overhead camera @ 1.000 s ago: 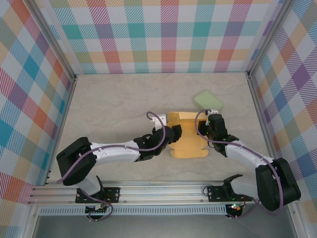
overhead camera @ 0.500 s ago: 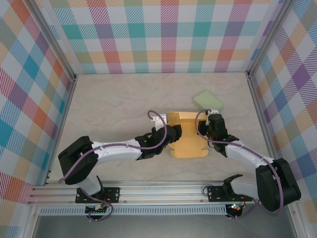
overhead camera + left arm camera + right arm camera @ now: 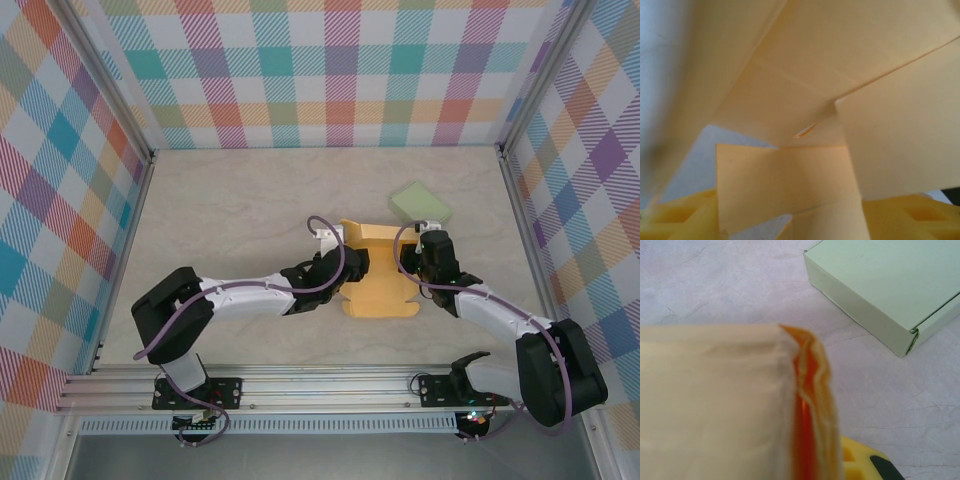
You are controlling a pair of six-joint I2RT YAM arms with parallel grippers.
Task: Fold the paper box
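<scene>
The paper box (image 3: pixel 380 290) sits a bit right of centre on the table (image 3: pixel 230 210) - orange card, half folded, back wall up and the near panel flat. There's plenty of bare tabletop in the upper left and along the left side. It's tighter at the upper right, where a pale green box (image 3: pixel 420 203) lies near the orange corner but not touching it.

The overhead view shows an arm on each side of the box: left gripper (image 3: pixel 352 265) at its left edge, right gripper (image 3: pixel 432 260) at its right edge. The left wrist view shows the inside creases and a small slot, with a flap standing between the yellow fingers (image 3: pixel 675 222). They're well apart, but I can't tell if they're pressing it. The right wrist view is mostly a blurry card edge up close - jaws pinched together on it, green box behind.
</scene>
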